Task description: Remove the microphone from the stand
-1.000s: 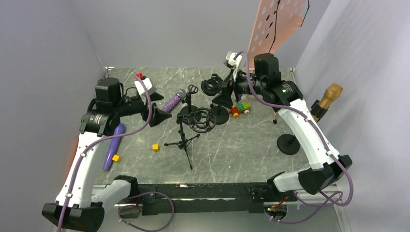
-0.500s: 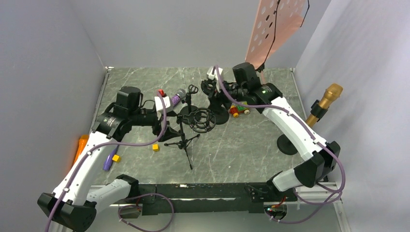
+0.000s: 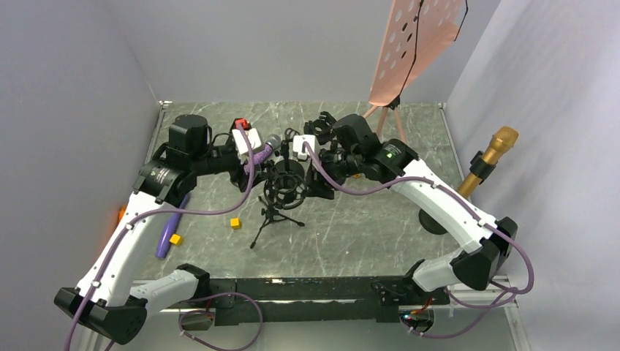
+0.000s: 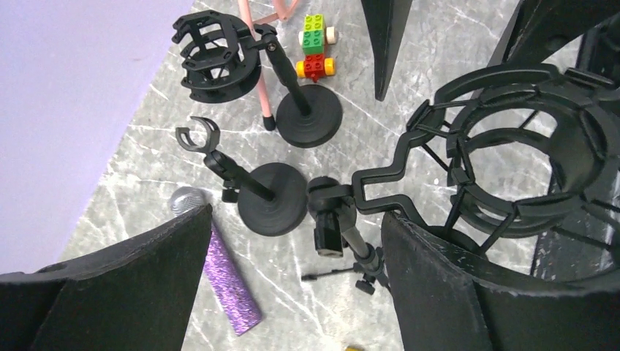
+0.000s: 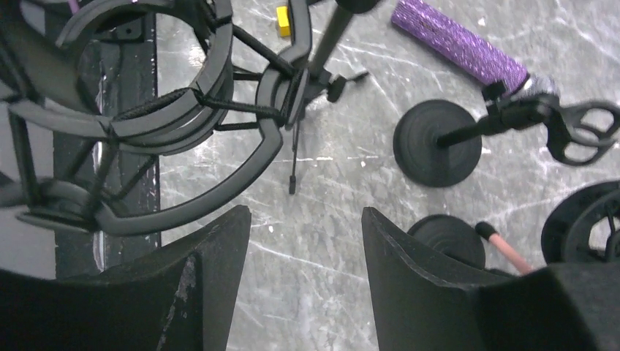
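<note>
Your gold mic (image 3: 497, 144) sits tilted in its stand (image 3: 428, 225) at the bench's right edge, head up by the wall and well apart from both claws. Only the top cam shows it. A purple mic (image 3: 262, 151) lies flat on the bench (image 3: 351, 241) toward the far-left. Its head is just beside the clip stand (image 4: 270, 199), whose clip holds nothing.

L claw (image 4: 297, 216) is released, jaws wide. The tripod stand (image 3: 276, 218) shows between its fingers, w/ the shock mount (image 3: 284, 179) close by one finger; can't tell if they touch. R claw (image 5: 305, 212) is released too, jaws apart w/ only bench between them, and the same mount sits off past one finger.

L wrist cam gives you a brick toy car (image 4: 316, 44) that I can't make out from the top cam. It also shows the round base of a 2nd shock-mount stand (image 4: 311, 121).

Room: open surface runs from the tripod to the near edge and near-right corner. The mid-far bench is crowded, w/ a pink music stand (image 3: 417, 44) at the far edge.

Count: 2 mics, 2 shock mounts, 4 mic stands, 2 yellow cubes (image 3: 235, 223) (image 3: 175, 239), 1 purple rod-like item (image 3: 168, 223) near the left edge.
</note>
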Robot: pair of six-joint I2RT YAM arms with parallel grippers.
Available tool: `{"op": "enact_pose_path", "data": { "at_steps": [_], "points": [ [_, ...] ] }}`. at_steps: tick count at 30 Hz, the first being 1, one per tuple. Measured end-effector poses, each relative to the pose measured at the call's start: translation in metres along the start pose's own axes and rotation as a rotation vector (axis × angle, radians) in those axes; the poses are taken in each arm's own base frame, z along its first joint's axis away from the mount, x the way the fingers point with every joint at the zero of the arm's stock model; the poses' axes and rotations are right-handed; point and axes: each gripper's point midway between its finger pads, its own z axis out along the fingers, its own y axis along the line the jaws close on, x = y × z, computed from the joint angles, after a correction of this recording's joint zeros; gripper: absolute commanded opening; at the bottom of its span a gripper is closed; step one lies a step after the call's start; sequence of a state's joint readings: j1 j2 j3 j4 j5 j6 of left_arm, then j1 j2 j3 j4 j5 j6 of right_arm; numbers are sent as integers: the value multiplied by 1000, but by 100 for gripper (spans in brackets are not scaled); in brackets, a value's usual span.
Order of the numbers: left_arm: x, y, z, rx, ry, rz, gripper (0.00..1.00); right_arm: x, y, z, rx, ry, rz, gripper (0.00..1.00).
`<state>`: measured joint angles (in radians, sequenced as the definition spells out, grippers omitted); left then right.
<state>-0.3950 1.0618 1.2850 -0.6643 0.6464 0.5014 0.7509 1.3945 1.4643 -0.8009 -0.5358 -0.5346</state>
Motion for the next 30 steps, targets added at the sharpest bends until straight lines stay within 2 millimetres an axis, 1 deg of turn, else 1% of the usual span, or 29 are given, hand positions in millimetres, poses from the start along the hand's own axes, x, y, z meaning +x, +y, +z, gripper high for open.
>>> {"op": "enact_pose_path", "data": {
  "at_steps": [5, 9, 11, 13, 15, 19, 23, 25, 26, 28, 30],
  "points": [
    [-3, -1, -7, 12, 14, 72, 90, -9, 13, 12, -80, -4, -88, 60],
    [-2, -2, -14, 0, 37, 86, 96, -15, 31, 25, -161, -7, -142, 60],
    [0, -1, -19, -23, 52, 86, 99, -17, 38, 30, -192, -11, -143, 60],
    [4, 0, -26, -63, 68, 89, 99, -18, 43, 35, -216, -13, -122, 60],
    [9, 1, -32, -97, 87, 90, 99, -17, 43, 37, -219, -9, -89, 61],
    [21, 6, -40, -158, 146, 66, 99, -12, 36, 33, -223, -25, -12, 65],
    [38, 7, -48, -180, 223, 31, 99, 6, 12, 25, -193, -36, 89, 65],
    [44, 5, -54, -184, 250, 25, 99, 10, -1, 19, -168, -45, 119, 64],
    [46, 2, -59, -182, 259, 26, 99, 12, -8, 17, -152, -52, 125, 64],
    [47, -8, -69, -167, 265, 36, 99, 11, -15, 16, -136, -62, 123, 63],
    [41, -23, -80, -131, 250, 43, 99, 9, -17, 21, -135, -71, 108, 63]
  ]
}}
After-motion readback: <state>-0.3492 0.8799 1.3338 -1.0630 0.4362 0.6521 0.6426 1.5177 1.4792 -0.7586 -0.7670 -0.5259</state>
